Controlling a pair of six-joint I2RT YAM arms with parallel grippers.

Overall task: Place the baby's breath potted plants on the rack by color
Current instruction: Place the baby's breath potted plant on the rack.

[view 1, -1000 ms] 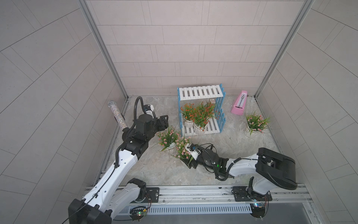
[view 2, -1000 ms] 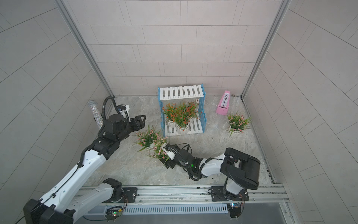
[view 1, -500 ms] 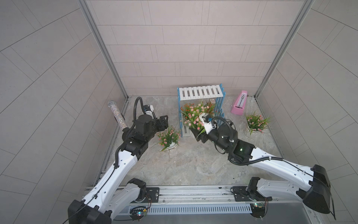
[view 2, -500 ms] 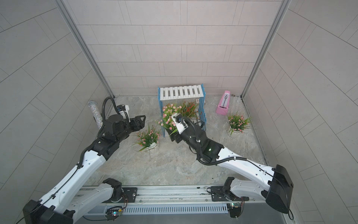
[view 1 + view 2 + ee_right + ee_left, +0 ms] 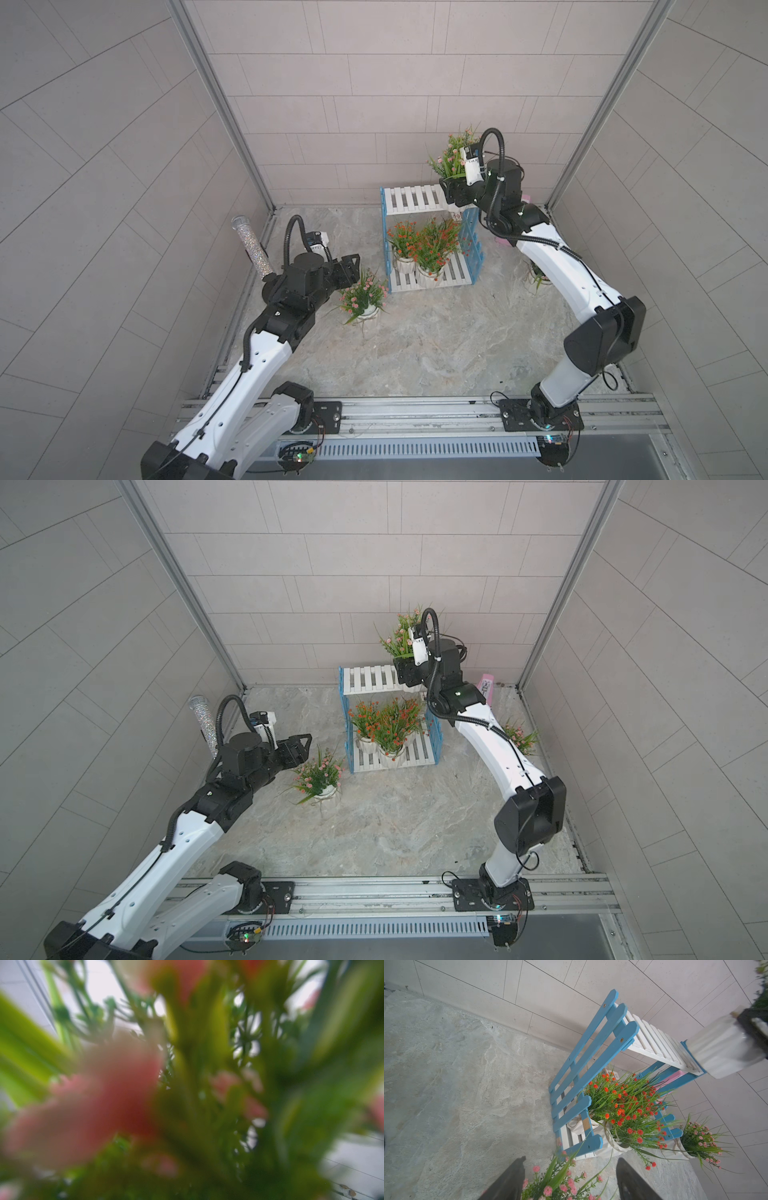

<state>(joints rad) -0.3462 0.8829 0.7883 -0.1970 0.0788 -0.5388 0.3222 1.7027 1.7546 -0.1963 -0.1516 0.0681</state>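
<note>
The rack stands at the back edge of the tabletop, and its lower shelf carries the orange-red plants. My right gripper has its fingers clamped on the white pot of a pink plant, upright at the right end of the top shelf. I cannot tell whether the pot touches the slats. My left gripper hovers empty, fingers parted about halfway, just above a second pink plant on the tabletop by the rack's front left corner. A third pink plant stands near the tabletop's right edge.
</note>
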